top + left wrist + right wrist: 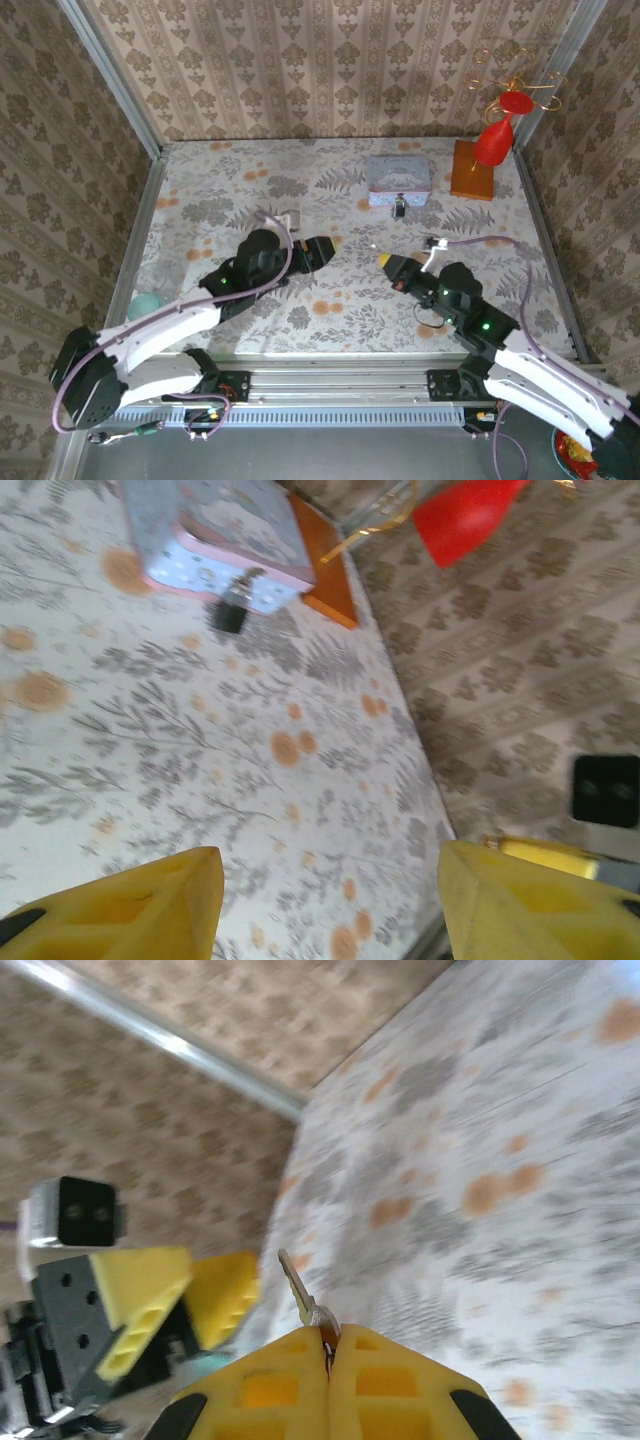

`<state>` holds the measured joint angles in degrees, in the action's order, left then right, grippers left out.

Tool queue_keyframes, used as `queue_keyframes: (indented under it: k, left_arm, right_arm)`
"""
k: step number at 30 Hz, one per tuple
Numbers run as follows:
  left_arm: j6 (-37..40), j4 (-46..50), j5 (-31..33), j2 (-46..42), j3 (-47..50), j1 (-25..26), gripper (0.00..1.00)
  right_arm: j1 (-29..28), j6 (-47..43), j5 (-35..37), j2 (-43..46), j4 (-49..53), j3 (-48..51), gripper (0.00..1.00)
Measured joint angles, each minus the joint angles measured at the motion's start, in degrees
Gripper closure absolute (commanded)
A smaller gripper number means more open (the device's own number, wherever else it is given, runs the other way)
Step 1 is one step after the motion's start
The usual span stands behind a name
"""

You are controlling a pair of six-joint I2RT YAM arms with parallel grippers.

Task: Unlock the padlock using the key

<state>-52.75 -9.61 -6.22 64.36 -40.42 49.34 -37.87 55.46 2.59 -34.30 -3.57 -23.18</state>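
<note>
The padlock [398,208], small and dark, hangs at the front of a pale blue tin [398,176] at the back of the table. In the left wrist view the padlock [230,610] is far ahead of my left gripper [330,900], which is open with only tablecloth between its yellow fingers. My right gripper [328,1345] is shut on the head of the silvery key [300,1290], and the blade sticks out up and to the left. From above, the left gripper [316,250] and right gripper [392,266] face each other mid-table, a short gap apart.
A red glass-shaped ornament [497,135] stands on a wooden block [472,172] at the back right, next to the tin. A teal object [146,305] lies by the left rail. Patterned walls close in the table on three sides.
</note>
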Motion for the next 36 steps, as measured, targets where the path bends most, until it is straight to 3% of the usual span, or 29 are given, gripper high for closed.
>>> queue_keyframes:
  k: [6, 13, 25, 36]
  left_arm:
    - [5.16, 2.34, -0.87, 18.78, -12.55, -1.01, 0.38]
    - [9.18, 3.39, -2.93, 42.95, -31.93, -0.98, 0.37]
    - [15.39, 8.44, 0.11, 71.76, -62.12, 0.04, 0.31]
    - [18.45, 20.35, 8.41, 85.13, -85.9, 0.68, 0.34]
  right_arm:
    - [8.5, -9.51, 0.22, 7.82, 23.69, -3.98, 1.0]
    - [9.64, -15.8, 2.1, 12.0, 37.46, -5.64, 1.0]
    - [9.66, -17.2, 5.44, 21.38, 44.74, -6.14, 1.0]
    - [9.77, -17.86, 6.08, 23.23, 44.98, -6.12, 1.0]
